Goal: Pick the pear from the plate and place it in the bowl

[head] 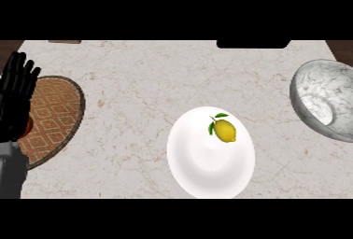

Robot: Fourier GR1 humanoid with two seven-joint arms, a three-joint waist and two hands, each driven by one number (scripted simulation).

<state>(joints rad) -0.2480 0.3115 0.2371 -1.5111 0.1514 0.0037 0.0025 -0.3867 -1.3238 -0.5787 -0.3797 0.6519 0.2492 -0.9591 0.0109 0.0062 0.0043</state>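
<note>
You've got the white plate (pixel 210 154) sitting low and centre on the marbled tabletop (pixel 151 74). The fruit (pixel 225 130) on it is yellow with green leaves at its upper left. It looks like a lemon rather than a pear. It lies on the plate's upper right part, nothing touching it.

The bowl (pixel 324 100) is at the far right edge, grey-white marbled, partly cut off by the frame, and well apart from the plate.

Your left hand (pixel 17 98) shows at the far left edge, black fingers straight and pointing up, released, holding nothing. It's resting over the edge of a round woven brown mat (pixel 55 116) with a diamond pattern. A bit of red shows just beside the hand's lower part; you can't tell what it is. The grey forearm (pixel 10 170) comes in below it.

The right hand shows nowhere in the head view.

A dark shape (pixel 251 44) sits at the tabletop's far edge, top centre-right; it's too cropped to identify.
</note>
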